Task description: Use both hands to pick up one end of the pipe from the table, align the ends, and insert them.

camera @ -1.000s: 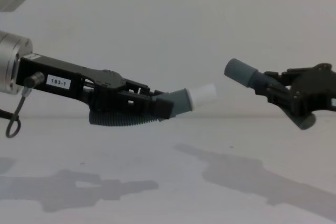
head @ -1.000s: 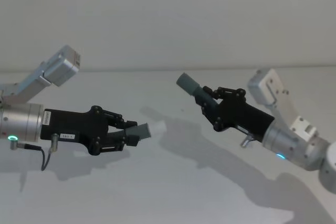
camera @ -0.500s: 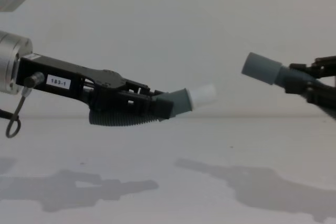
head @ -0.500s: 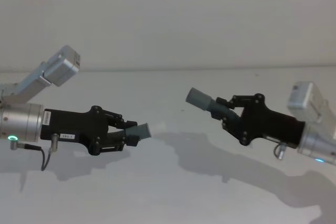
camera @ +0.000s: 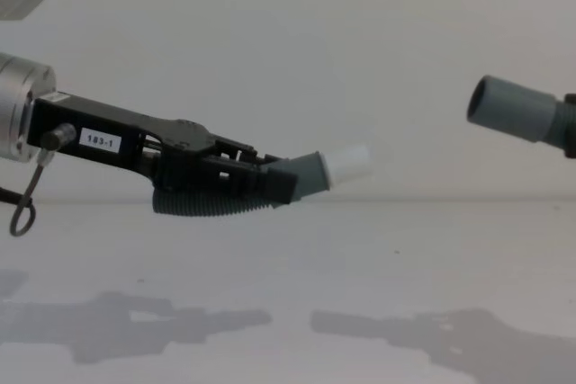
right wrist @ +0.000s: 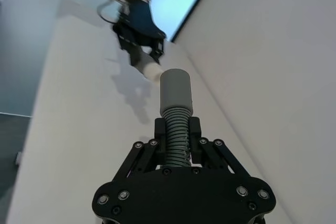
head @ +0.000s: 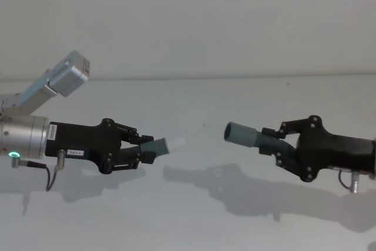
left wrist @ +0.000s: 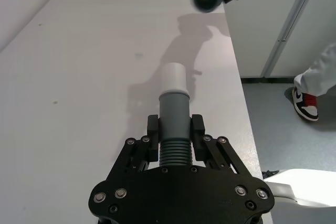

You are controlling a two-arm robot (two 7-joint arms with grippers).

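Above white surface (head: 188,221) my left fingers (left wrist: 198,129) pinch the tip pipe (camera: 310,173), my right fingers (right wrist: 195,129) the socket pipe (camera: 513,107); off-axis, they may jam.

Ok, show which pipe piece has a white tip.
The left gripper's piece: white tip past its grey collar. The right gripper's ends in a hollow socket.

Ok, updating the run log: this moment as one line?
left claw: shut on tip pipe | right claw: shut on socket pipe | tip, socket: roughly facing, apart | both above table
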